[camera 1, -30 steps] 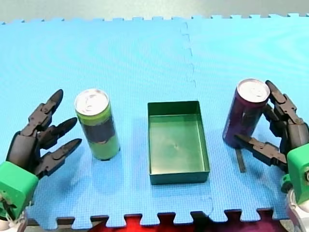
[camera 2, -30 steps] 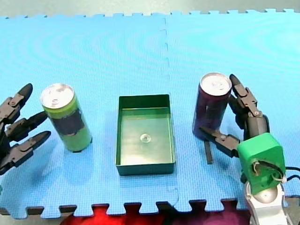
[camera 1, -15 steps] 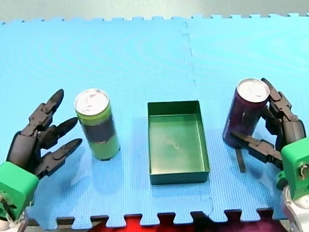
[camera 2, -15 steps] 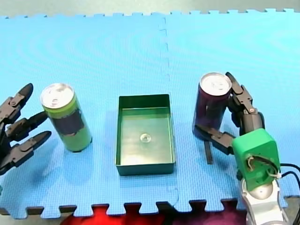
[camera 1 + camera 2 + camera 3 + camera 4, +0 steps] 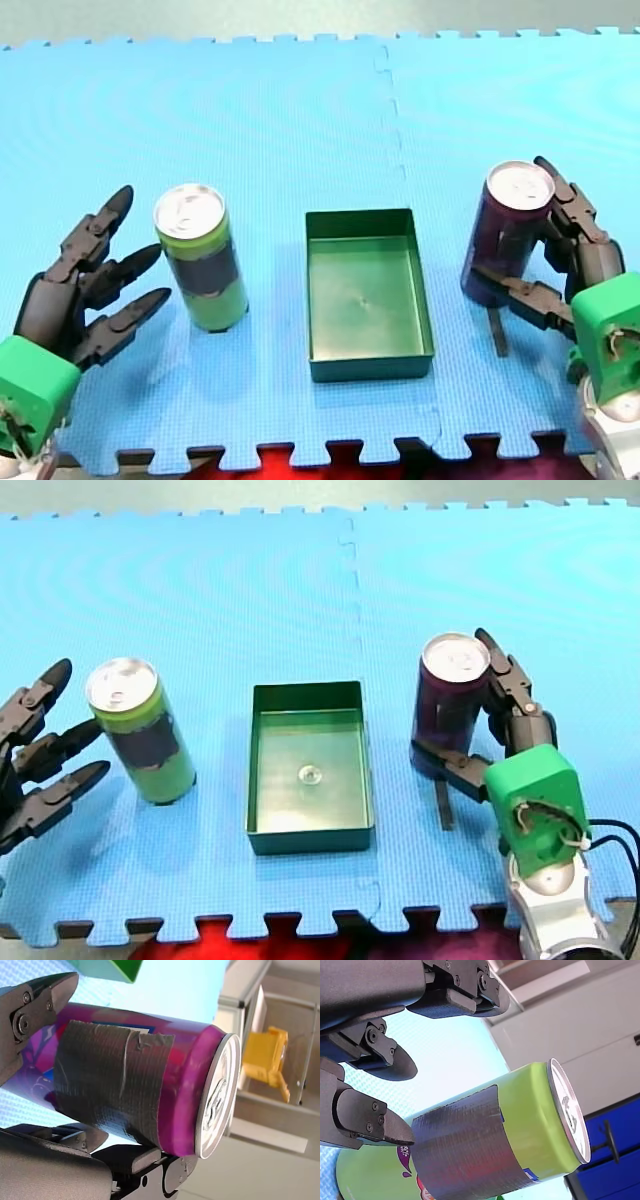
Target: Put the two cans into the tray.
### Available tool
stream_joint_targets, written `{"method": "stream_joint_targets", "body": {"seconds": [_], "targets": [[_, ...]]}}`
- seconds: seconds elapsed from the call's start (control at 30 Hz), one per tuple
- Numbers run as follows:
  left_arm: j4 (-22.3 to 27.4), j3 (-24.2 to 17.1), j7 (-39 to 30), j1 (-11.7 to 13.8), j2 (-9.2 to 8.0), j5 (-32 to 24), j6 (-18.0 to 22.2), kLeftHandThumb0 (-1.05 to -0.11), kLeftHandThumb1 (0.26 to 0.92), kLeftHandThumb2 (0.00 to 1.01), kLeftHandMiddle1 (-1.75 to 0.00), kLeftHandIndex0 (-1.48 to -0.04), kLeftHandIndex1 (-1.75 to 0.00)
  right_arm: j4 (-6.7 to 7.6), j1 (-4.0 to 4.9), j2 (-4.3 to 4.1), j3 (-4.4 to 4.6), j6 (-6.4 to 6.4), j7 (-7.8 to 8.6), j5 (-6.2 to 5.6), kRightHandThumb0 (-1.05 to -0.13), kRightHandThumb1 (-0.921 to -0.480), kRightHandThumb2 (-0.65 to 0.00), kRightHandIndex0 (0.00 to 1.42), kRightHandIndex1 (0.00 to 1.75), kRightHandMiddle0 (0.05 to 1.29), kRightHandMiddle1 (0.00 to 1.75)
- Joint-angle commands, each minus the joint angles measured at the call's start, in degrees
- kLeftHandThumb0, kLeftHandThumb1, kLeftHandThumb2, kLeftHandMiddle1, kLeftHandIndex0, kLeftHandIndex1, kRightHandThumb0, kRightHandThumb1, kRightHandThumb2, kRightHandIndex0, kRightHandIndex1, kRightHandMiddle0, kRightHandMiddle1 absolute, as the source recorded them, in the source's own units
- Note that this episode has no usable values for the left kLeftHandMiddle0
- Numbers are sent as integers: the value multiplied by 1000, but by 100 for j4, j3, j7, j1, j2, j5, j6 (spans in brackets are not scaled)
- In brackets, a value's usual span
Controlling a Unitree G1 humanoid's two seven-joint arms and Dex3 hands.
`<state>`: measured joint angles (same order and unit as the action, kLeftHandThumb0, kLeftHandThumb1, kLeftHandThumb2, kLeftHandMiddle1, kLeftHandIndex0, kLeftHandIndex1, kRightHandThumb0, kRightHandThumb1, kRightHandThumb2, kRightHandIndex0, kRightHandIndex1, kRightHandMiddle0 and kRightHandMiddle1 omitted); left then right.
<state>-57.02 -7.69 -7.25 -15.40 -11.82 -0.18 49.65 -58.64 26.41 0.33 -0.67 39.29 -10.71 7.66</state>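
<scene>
the purple metal drink can (image 5: 508, 235), wrapped in a band of dark tape, stands upright on the blue foam-mat surface (image 5: 250, 110). it is to the right of the dark green rectangular plastic tray (image 5: 372, 368) and a little apart from it. my right hand (image 5: 585, 270) is closed around this can: the fingers (image 5: 562, 205) press its far side near the top, and the thumb crosses its near side low down. in the first wrist view the same can (image 5: 125, 1075) lies between my black fingers (image 5: 40, 995). the lime green metal drink can (image 5: 203, 260), taped the same way, stands upright to the tray's left, also a little apart from it. my left hand (image 5: 75, 295) is released and holds nothing; it is just beside that can on its outer side, not touching it. the tray sits between the two cans, with a small round mark on its floor.
</scene>
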Motion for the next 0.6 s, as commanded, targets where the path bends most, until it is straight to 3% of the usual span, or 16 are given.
{"method": "stream_joint_targets", "body": {"seconds": [0.0,0.57], "targets": [[5,0,3,8,-27,-5,-8,-1048,921,105,-2,-296,-1,-61,60,-20,10,25,-12,12,-906,-670,-4,464,15,418,8],[-38,-53,-95,-4,-39,-95,58,-1048,921,112,-6,-296,0,-138,180,-14,92,-48,-121,92,-918,-683,-2,505,15,435,5]]}}
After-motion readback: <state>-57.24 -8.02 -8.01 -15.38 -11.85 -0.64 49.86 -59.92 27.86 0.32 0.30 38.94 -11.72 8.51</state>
